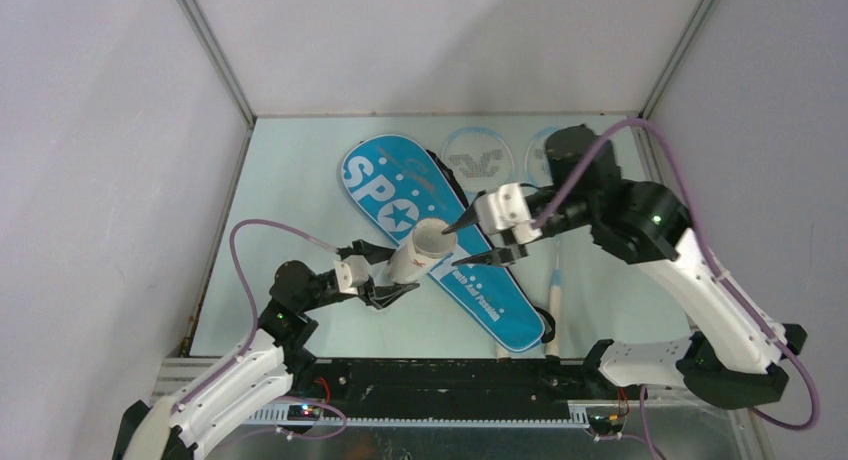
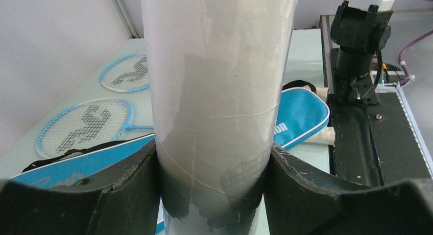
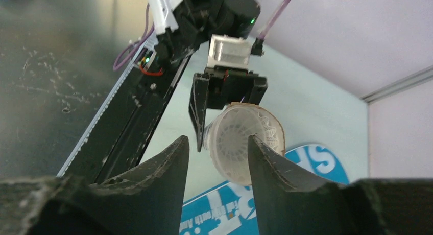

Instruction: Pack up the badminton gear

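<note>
My left gripper (image 1: 388, 273) is shut on the long white tube (image 1: 422, 252) and holds it tilted above the blue "SPORT" racket bag (image 1: 400, 195). In the left wrist view the tube (image 2: 219, 81) fills the gap between the black fingers (image 2: 127, 189). My right gripper (image 1: 455, 247) is open, its tips on either side of the tube's open end. The right wrist view shows that open end (image 3: 240, 143) just past my open gripper (image 3: 217, 143), with a white shuttlecock's skirt inside. Two light-blue rackets (image 1: 478, 157) lie at the back, beside the bag.
The racket handles (image 1: 555, 292) run toward the near edge right of the bag. In the left wrist view the racket heads (image 2: 84, 125) lie on the left and the right arm's base (image 2: 357, 36) stands at the right. White walls enclose the table.
</note>
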Tool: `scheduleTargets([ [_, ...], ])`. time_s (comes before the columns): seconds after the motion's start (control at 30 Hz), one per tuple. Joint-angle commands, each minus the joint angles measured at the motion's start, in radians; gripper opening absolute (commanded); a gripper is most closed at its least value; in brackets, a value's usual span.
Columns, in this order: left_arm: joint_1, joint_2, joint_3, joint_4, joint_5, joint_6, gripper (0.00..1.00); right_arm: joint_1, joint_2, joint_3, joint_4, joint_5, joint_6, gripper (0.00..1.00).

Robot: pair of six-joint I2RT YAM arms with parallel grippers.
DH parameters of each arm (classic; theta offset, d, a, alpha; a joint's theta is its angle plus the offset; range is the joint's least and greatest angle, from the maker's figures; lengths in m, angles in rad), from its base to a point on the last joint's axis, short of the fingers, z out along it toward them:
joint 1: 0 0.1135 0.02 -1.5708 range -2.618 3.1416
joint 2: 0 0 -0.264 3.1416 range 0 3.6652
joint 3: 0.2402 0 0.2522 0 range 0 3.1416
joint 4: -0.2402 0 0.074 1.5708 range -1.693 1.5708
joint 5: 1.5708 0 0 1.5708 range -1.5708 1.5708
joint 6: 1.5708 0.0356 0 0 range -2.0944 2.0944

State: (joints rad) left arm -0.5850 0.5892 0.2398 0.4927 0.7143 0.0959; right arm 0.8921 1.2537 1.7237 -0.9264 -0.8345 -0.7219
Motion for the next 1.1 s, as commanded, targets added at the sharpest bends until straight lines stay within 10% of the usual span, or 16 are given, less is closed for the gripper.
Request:
scheduleTargets([
  [0.0,0.004,-0.031,0.055,-0.024,0.030,0.075,0.33,0.027,0.017,0.058,-0.050,0.091,-0.023,0.46],
  [0.57,0.004,-0.040,0.052,-0.016,0.006,0.077,0.32,0.061,0.041,0.077,-0.138,0.136,-0.045,0.27],
  [0.73,0.004,-0.041,0.050,-0.010,-0.002,0.071,0.32,0.066,0.045,0.084,-0.149,0.136,-0.047,0.00],
  [1.07,0.004,-0.041,0.022,0.142,-0.038,-0.041,0.33,0.104,0.005,0.067,-0.055,0.158,-0.019,0.00],
])
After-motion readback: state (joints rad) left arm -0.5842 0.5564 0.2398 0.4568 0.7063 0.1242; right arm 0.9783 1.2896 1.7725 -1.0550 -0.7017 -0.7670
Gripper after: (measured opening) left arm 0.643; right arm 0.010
